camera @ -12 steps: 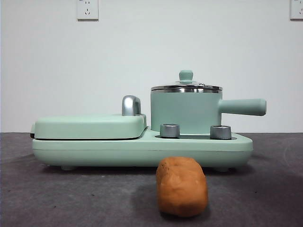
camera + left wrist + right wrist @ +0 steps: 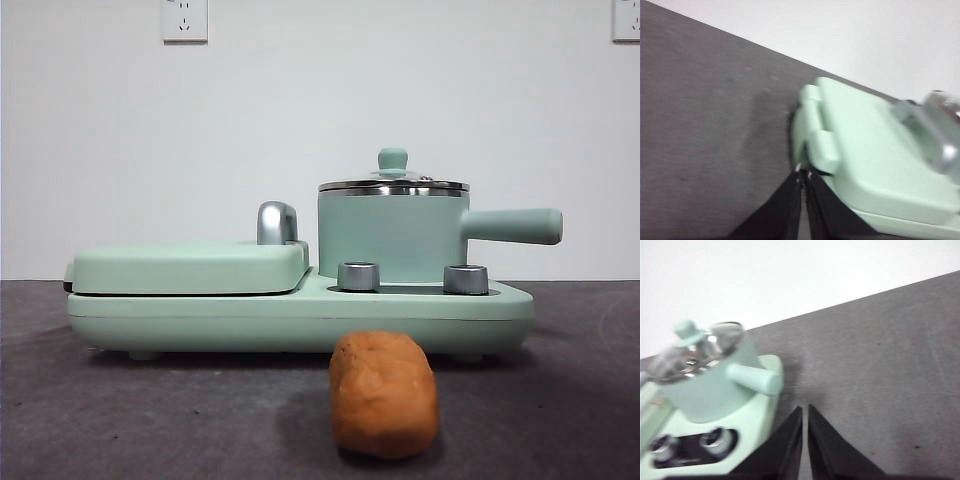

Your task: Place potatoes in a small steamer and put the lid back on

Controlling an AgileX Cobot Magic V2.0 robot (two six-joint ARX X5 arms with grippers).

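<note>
An orange-brown potato (image 2: pixel 384 394) lies on the dark table in front of the mint green cooker base (image 2: pixel 300 312). The small steamer pot (image 2: pixel 392 238) stands on the base's right half, its long handle (image 2: pixel 512 226) pointing right. The glass lid (image 2: pixel 393 183) with a green knob sits on the pot. The pot (image 2: pixel 707 385) and lid (image 2: pixel 695 351) also show in the right wrist view. My right gripper (image 2: pixel 805 411) is shut and empty above the table beside the pot's handle. My left gripper (image 2: pixel 804 173) is shut and empty at the griddle end of the cooker.
A flat green griddle cover (image 2: pixel 190 266) with a chrome handle (image 2: pixel 276 222) fills the base's left half and shows in the left wrist view (image 2: pixel 875 145). Two steel knobs (image 2: pixel 359 276) sit in front of the pot. A white wall with sockets stands behind.
</note>
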